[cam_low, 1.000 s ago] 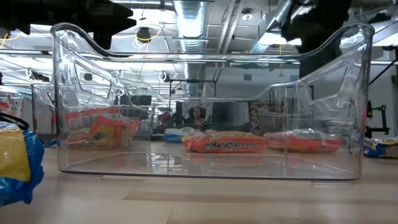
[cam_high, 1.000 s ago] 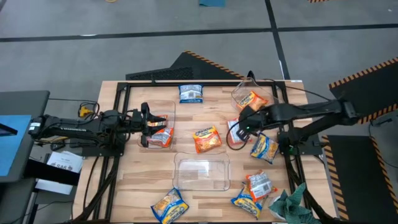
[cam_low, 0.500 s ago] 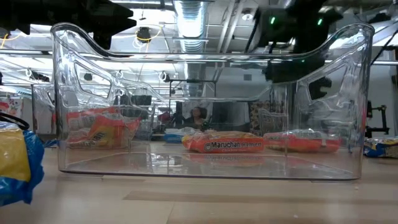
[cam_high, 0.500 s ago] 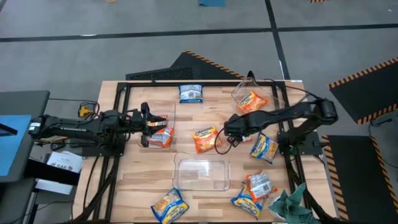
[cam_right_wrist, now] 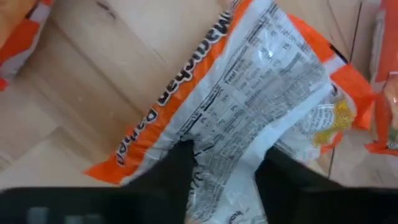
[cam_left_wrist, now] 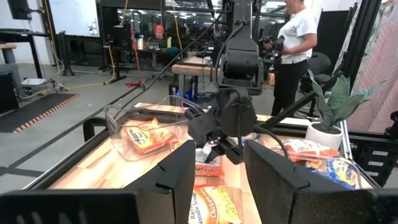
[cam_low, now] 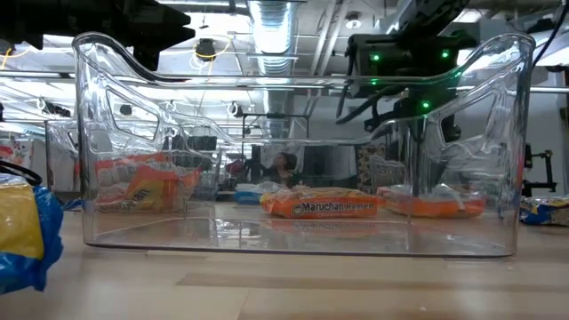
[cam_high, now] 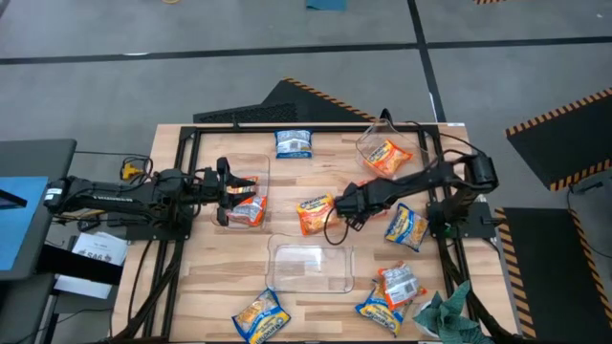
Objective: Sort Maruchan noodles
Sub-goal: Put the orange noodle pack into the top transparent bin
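Observation:
My right gripper (cam_high: 342, 205) is open and low over a red-orange noodle packet lying silver-white back up (cam_right_wrist: 249, 106), near the table's middle (cam_high: 369, 211). In the right wrist view its fingers stand over the middle of that packet's printed back. A face-up orange packet (cam_high: 317, 213) lies flat just to the left. My left gripper (cam_left_wrist: 214, 180) is open and hovers at the left clear tub (cam_high: 244, 196), over the orange packets (cam_left_wrist: 208, 208) lying in it. My right gripper comes from above, slanting from the table's right, with its open fingers (cam_right_wrist: 180, 171) down at the printed back of the flat-lying packet (cam_right_wrist: 224, 155). I cannot tell whether they touch it.
An empty clear tub (cam_high: 309, 266) stands near the front edge. A far-right tub (cam_high: 387, 153) holds an orange packet. A blue packet (cam_high: 294, 143) lies at the far edge. More packets (cam_high: 406, 227) (cam_high: 260, 315) (cam_high: 400, 284) and a potted green plant lie right and front.
My right gripper has come down lower over the silver-backed packet. The left arm and the packets have kept still.

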Tool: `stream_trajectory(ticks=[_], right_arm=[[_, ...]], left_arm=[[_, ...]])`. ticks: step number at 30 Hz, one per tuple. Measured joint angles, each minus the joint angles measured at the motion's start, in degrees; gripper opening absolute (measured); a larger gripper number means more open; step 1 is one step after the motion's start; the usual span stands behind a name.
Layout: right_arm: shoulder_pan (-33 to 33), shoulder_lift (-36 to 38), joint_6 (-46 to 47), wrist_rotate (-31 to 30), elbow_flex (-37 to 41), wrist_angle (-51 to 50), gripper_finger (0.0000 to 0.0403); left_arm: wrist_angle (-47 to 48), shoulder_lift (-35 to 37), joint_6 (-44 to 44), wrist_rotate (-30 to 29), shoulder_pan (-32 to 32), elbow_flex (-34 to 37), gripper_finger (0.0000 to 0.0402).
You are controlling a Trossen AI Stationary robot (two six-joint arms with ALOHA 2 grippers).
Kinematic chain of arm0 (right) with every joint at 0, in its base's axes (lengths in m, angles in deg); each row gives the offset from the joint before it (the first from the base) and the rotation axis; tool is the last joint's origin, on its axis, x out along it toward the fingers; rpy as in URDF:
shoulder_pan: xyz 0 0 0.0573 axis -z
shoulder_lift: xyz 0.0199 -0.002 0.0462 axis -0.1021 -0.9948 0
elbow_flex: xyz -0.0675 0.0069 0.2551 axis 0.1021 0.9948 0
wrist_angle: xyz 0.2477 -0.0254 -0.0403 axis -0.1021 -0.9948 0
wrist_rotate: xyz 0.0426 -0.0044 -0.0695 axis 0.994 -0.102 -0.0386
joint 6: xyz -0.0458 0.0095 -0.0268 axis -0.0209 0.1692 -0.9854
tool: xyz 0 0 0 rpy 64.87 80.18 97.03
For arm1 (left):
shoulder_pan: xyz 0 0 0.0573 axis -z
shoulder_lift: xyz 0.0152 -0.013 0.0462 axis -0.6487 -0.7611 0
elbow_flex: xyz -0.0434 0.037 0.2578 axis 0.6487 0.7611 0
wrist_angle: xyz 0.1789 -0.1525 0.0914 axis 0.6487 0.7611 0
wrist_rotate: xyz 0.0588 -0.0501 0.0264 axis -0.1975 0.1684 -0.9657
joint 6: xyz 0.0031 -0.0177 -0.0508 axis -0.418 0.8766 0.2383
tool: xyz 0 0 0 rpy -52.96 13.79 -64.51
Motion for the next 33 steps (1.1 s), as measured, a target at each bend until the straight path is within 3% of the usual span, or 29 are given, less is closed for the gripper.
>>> stream_trajectory(ticks=[4,10,18,22,26,33], right_arm=[[-0.64,2.62,-0.24,-0.40,0.57,-1.32,0.0026],[-1.79,11.45,0.32,-1.19,-2.31,-5.78,0.0008],[-2.65,26.24,0.54,-14.60,-6.94,-9.33,0.0006],[1.65,30.46,2.32,-19.58,-6.92,-15.14,0.0006],[8.65,30.99,4.51,-20.17,-6.90,-21.76,0.0008],[15.89,29.57,2.12,-20.06,-6.94,-22.12,0.0098]], left_arm=[[0.00,0.00,0.00,0.00,0.02,0.00,0.0126],[-0.02,0.00,0.00,0.00,0.02,0.00,0.0126],[-0.06,0.00,0.00,0.00,-0.01,0.00,0.0126],[-0.04,0.00,0.00,0.02,-0.01,0.00,0.0126],[-0.04,0.00,0.00,0.02,0.00,0.00,0.0126],[-0.04,0.00,0.00,0.02,-0.01,0.00,0.0126]])
